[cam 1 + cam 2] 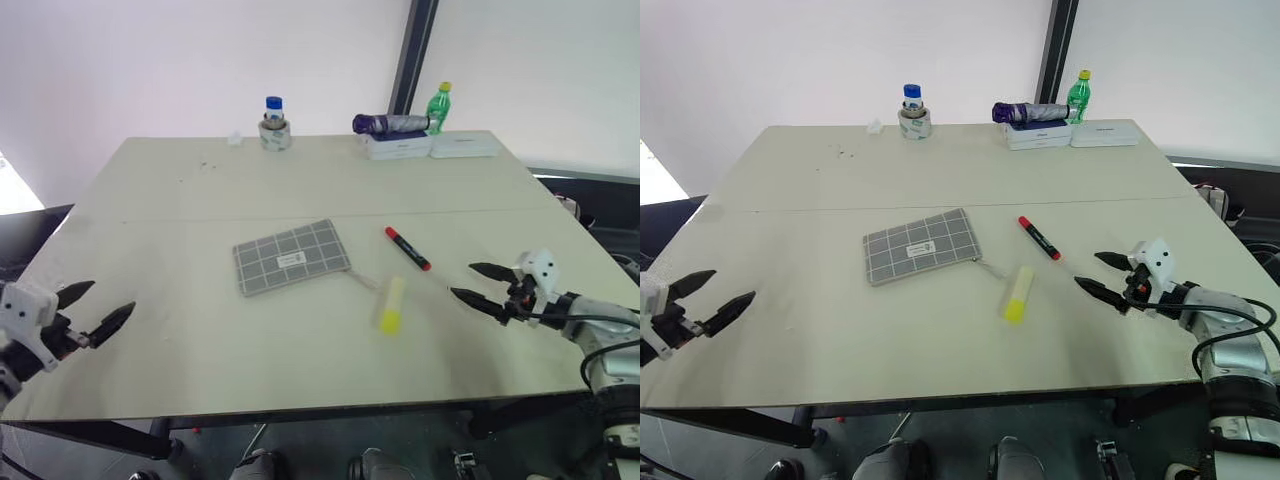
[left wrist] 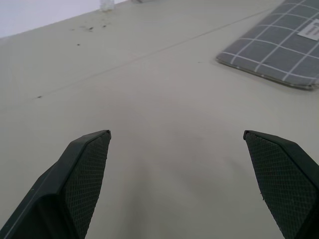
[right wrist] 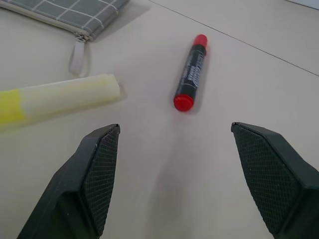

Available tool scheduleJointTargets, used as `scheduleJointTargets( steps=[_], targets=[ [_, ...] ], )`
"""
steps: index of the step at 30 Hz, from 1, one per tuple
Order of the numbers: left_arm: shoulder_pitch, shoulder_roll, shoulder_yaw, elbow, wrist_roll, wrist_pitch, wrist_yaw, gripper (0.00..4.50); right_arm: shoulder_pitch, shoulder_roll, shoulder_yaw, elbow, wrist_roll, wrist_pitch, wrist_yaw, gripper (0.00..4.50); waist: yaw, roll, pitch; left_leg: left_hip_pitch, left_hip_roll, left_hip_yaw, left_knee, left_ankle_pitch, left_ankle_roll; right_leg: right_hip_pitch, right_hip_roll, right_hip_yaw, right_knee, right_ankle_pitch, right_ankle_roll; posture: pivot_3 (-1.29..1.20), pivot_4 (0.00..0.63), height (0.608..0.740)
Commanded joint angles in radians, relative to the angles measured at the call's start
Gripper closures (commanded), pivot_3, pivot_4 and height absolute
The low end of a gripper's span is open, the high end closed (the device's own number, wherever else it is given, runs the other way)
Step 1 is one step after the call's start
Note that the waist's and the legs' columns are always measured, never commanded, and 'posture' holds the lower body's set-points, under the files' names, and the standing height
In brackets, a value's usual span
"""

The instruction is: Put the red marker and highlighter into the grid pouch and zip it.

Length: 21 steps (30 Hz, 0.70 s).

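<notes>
grid pouch point(image 1: 292, 256) flat mid-table, red marker point(image 1: 407, 248) right of it, yellow highlighter point(image 1: 391, 305) nearer

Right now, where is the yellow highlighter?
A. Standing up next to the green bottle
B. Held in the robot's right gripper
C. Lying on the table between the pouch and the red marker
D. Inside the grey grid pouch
C. The highlighter lies flat on the table, near the grid pouch and the red marker; the open right gripper holds nothing.
</notes>
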Motion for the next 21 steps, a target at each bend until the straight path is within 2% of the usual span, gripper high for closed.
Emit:
scheduleJointTargets(
  steps=[1,21],
  targets=[
    [-0.008,0.003,-0.004,-0.027,0.022,-0.027,0.023,0.0,-0.003,-0.017,-0.031,-0.05,0.022,0.005,-0.004,0.8,0.0,0.0,0.0,0.0,0.0,0.0,0.0,0.0,0.0,0.0,0.0,0.0,0.0,0.0,0.0,0.0,0.15,0.74],
    [-0.017,0.005,-0.02,-0.02,0.044,-0.104,0.013,0.0,-0.048,0.011,-0.003,-0.037,0.014,0.015,-0.003,0.8,0.002,0.0,0.0,0.0,0.0,0.0,0.0,0.0,0.0,0.0,0.0,0.0,0.0,0.0,0.0,0.0,0.15,0.74]
  ],
)
